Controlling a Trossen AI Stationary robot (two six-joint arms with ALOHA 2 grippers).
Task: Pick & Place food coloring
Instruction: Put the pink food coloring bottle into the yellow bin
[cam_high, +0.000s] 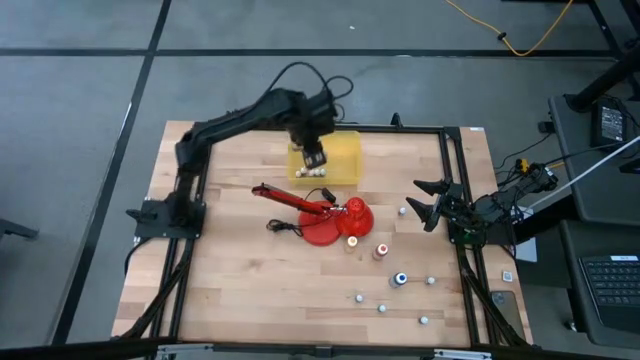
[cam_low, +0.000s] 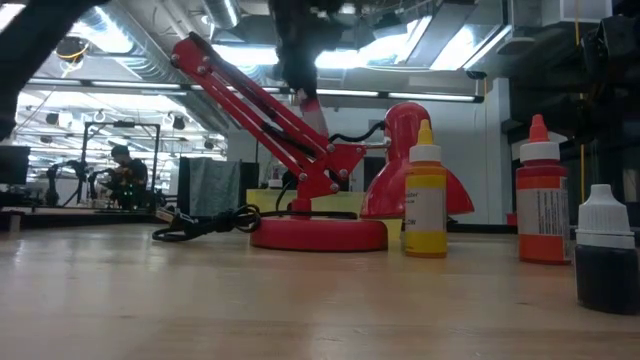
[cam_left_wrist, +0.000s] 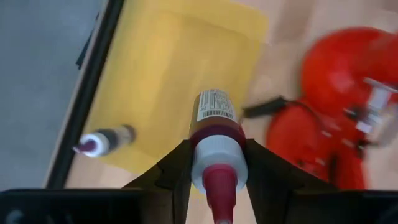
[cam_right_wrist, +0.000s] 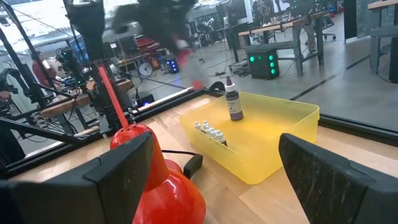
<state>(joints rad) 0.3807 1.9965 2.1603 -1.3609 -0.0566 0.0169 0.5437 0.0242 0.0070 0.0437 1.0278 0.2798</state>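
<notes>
While the left gripper hangs over the yellow tray, its fingers are clenched on a dark red dropper bottle, cap end toward the wrist cam. So the step in hand looks like the place part: bottle carried, not yet let go. One purple bottle already stands in the tray, w/ a few small white caps beside it.

Right gripper waits at the table's right edge, fingers spread, nothing in them.

Left on the table near the red lamp: yellow bottle, orange-red bottle, and a dark one w/ white cap.

Next move prob needs: lower into a bare bit of tray, clear of the purple bottle, then release.
</notes>
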